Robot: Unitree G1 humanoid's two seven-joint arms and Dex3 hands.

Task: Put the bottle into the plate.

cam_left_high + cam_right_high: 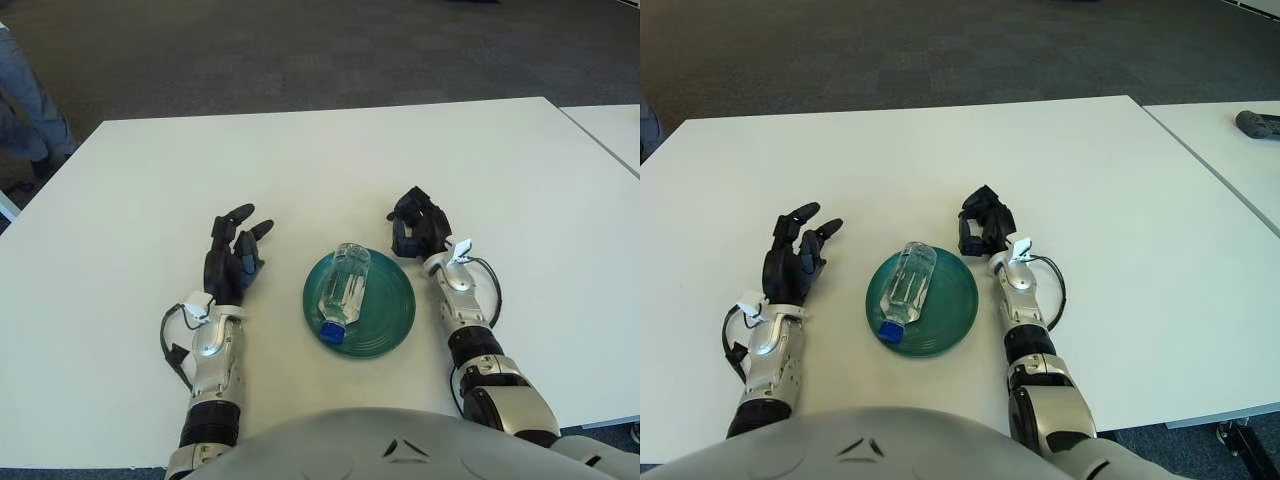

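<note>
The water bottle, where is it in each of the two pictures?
Left eye view: the water bottle lies on its side in the green plate, just below the middle, blue cap toward the robot.
Right eye view: the same bottle shows left of the middle.
Shared landmark: the green plate, between the left robot hand and the right robot hand.

A clear bottle (345, 282) with a blue cap lies on its side in the green plate (390, 310).

Person (25, 105): cut off by left edge, legs only. Dark object (1258, 123) on adjacent table: too small to identify.
</note>
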